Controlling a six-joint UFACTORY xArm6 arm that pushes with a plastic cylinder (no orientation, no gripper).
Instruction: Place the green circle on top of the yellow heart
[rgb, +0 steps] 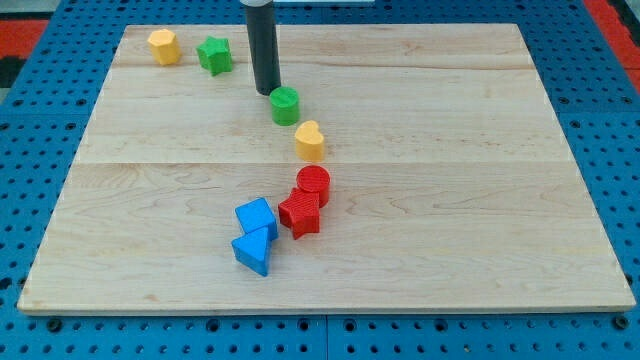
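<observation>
Green circle block (285, 105), a short plastic-looking cylinder, stands upright on the pale wooden desk (480, 200) a little toward the view's left of centre, in the upper part of the board. Its round axis runs vertically, flat face up, so it has no long side and points no particular way.

Going from the view's left: a yellow faceted plastic block (164, 46), its exact shape unclear, sits near the top-left corner. Just beside it to the right is a green star-shaped block (214, 54), apart from it. Lower down, toward the view's bottom, a blue cube-like block (256, 217) touches a blue wedge-shaped block (253, 252) below it.

Next comes the straight dark rod, descending from the view's top. My tip (267, 92) rests just up and left of the green circle block, touching it or very nearly so. The arm has no jaws, so nothing is grasped.

Down and right of the green circle lies the yellow heart-shaped block (310, 140), near it but with a narrow strip of wood between them. Its pointed end cannot be made out with certainty.

Below that, a red cylinder block (313, 184) presses against a red star-like block (299, 213), which stands just beside the blue cube.
</observation>
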